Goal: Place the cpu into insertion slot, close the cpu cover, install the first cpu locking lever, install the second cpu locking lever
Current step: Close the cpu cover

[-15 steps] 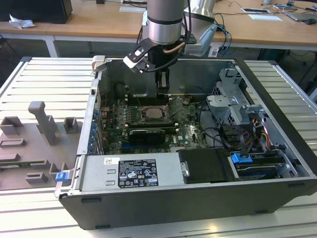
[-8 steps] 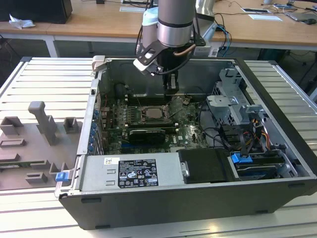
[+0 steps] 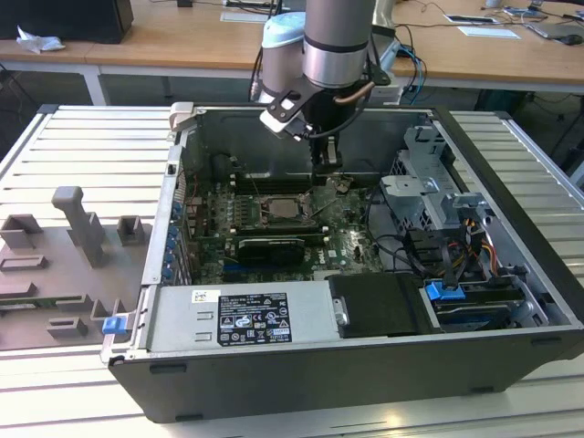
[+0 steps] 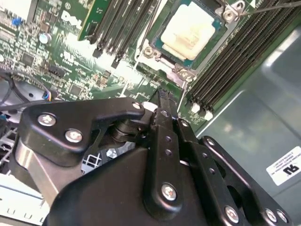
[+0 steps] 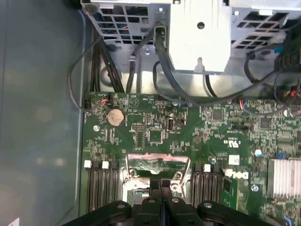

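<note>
- Hovering with fingers pressed together and empty, gripper [image 3: 327,169] stands just toward the exterior view's right of the cpu [image 4: 190,30].
- Likely risk: dropping off-line, it scrapes the board [image 5: 141,122].

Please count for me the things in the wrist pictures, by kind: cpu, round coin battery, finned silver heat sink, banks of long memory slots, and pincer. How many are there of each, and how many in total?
cpu: 1
coin battery: 1
finned heat sink: 1
memory slot banks: 2
pincer: 1
Total: 6
</note>
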`<state>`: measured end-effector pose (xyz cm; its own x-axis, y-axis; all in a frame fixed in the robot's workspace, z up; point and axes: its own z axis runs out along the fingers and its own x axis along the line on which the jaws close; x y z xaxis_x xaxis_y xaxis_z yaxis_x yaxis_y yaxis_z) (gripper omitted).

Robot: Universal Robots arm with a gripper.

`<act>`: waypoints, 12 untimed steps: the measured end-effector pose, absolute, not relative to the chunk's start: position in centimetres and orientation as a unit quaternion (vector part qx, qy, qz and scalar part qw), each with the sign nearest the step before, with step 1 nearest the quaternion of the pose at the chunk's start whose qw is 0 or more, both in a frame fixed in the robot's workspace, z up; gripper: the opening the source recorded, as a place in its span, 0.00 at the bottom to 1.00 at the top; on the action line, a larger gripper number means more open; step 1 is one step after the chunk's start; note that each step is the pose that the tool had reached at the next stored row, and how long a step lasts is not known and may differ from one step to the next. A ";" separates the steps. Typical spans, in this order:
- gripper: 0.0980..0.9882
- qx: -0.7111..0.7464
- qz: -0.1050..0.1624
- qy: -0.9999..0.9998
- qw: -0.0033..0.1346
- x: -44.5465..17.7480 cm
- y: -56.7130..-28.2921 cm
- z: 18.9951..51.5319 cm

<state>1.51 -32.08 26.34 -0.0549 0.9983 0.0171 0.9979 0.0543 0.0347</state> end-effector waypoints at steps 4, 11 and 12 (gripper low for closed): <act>0.01 0.687 0.018 0.726 0.006 2.4 -31.9 26.3; 0.01 0.697 0.018 0.717 0.006 4.3 -31.8 26.2; 0.01 0.697 0.018 0.717 0.006 4.5 -31.7 26.2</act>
